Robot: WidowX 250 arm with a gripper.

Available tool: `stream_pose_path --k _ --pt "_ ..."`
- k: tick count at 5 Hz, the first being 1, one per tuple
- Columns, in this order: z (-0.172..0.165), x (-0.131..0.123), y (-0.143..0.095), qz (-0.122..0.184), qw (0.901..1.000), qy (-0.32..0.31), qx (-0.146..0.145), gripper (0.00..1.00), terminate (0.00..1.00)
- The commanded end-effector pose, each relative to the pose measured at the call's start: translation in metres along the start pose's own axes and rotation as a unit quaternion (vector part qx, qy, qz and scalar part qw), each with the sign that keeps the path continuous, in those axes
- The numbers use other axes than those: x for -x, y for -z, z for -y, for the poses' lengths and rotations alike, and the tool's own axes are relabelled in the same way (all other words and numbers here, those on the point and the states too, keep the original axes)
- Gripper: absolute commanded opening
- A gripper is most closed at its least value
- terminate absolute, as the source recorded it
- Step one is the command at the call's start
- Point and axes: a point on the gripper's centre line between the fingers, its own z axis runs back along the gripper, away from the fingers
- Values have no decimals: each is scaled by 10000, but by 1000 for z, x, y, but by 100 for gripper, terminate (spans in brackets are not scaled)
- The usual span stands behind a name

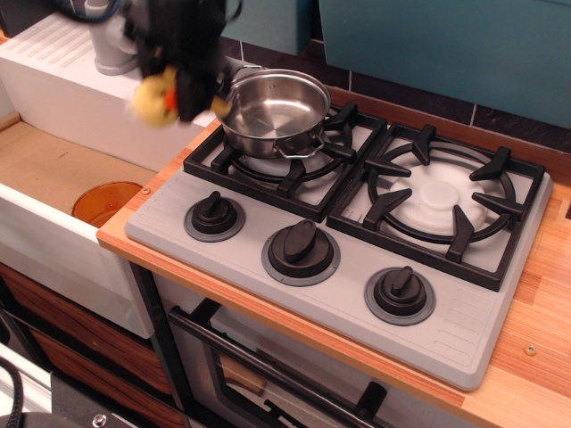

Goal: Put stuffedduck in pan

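Observation:
The stuffedduck (156,98), small, yellow, with an orange beak, hangs in the air, held in my black gripper (178,96). The gripper is shut on it, high above the counter's left edge, just left of the pan. The pan (272,111) is a shiny steel pot with two loop handles, standing empty on the back-left burner grate (290,174). The duck is beside the pan's left rim, outside it and apart from it. The image is motion-blurred around the gripper.
The grey stove top (339,294) has three black knobs along its front. A second burner grate (442,201) lies to the right. A sink (53,169) with an orange drain plate (103,201) lies to the left. A white drain board (62,67) stands behind it.

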Motion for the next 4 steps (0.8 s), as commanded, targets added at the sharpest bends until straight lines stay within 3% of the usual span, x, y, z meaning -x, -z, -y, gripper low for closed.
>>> stream_pose_path --k 1,3,4 --pt "4 -42 -24 183 9998 30 -104 0 0" --pt "14 -58 -18 248 9996 103 31 0 0" --pt "19 -59 -16 334 9993 139 68 100 0"
